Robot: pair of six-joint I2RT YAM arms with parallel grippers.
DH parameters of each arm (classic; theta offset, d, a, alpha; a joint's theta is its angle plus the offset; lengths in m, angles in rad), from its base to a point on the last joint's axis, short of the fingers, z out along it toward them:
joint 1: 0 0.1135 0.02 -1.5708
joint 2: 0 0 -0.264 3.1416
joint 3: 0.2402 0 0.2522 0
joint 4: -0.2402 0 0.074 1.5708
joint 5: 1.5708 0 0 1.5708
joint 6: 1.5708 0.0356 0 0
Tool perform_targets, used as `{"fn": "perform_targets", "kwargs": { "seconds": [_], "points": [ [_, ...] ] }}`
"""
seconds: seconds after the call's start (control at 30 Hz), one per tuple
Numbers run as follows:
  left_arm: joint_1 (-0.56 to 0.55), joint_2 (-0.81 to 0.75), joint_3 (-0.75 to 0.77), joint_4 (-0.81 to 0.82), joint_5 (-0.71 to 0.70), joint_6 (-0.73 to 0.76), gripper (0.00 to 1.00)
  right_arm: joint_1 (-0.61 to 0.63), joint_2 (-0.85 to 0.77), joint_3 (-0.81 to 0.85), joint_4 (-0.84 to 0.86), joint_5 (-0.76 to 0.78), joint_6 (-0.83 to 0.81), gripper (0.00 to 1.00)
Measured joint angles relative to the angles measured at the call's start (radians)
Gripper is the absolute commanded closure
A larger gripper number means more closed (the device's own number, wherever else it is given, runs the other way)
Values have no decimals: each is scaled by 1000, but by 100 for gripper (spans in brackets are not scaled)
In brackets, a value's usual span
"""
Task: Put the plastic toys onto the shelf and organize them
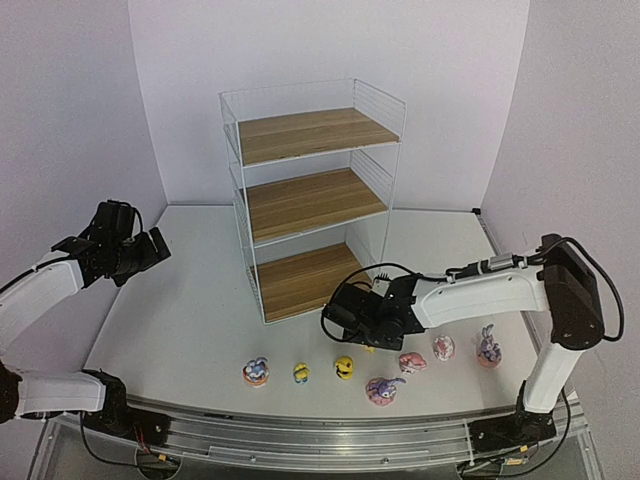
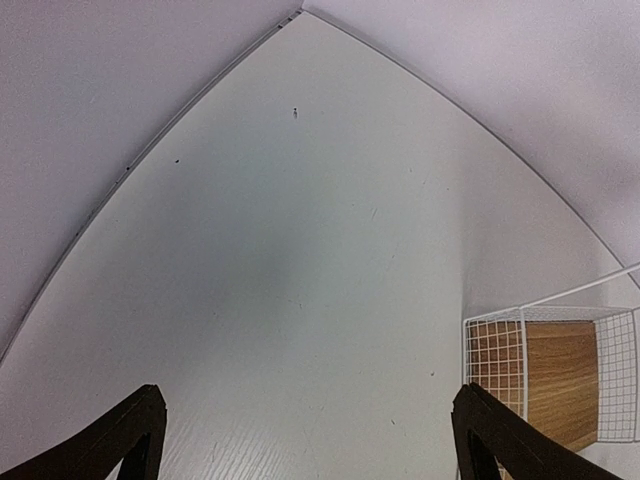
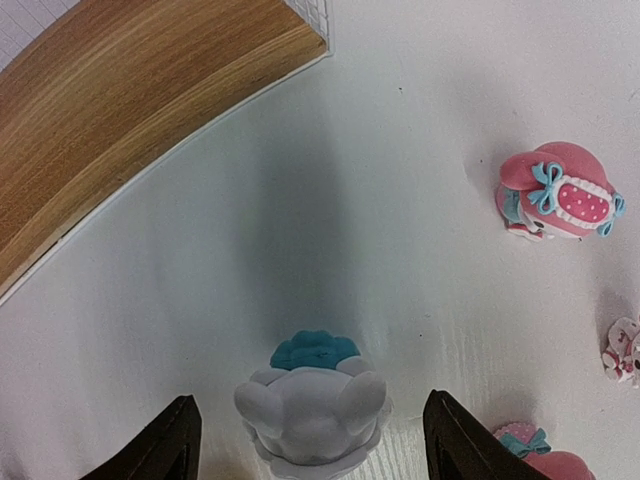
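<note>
The white wire shelf (image 1: 310, 200) with three wooden boards stands at mid table, and no toy shows on its boards. Several toys line the front: purple bunnies (image 1: 256, 371) (image 1: 383, 390) (image 1: 488, 348), yellow ones (image 1: 301, 373) (image 1: 344, 367) and pink-white ones (image 1: 412, 362) (image 1: 443, 347). My right gripper (image 1: 345, 318) is open and low by the shelf's front. In the right wrist view a small white figurine with a blue top (image 3: 315, 405) stands between its open fingers (image 3: 312, 430), untouched. My left gripper (image 1: 150, 250) is open, empty and raised at the left.
The right wrist view shows the bottom board's corner (image 3: 130, 110) close ahead and pink toys (image 3: 556, 195) (image 3: 540, 455) to the right. The left wrist view shows bare table (image 2: 300, 250), the back walls and the shelf's bottom corner (image 2: 560, 380) at right.
</note>
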Motion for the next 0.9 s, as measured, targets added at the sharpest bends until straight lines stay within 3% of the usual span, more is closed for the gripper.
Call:
{"fn": "perform_targets", "kwargs": {
  "seconds": [0.57, 0.9],
  "points": [
    [0, 0, -2, -1, 0, 0, 0, 0, 51, 1, 1, -11, 4, 35],
    [0, 0, -2, 0, 0, 0, 0, 0, 61, 6, 1, -3, -2, 65]
  ]
}}
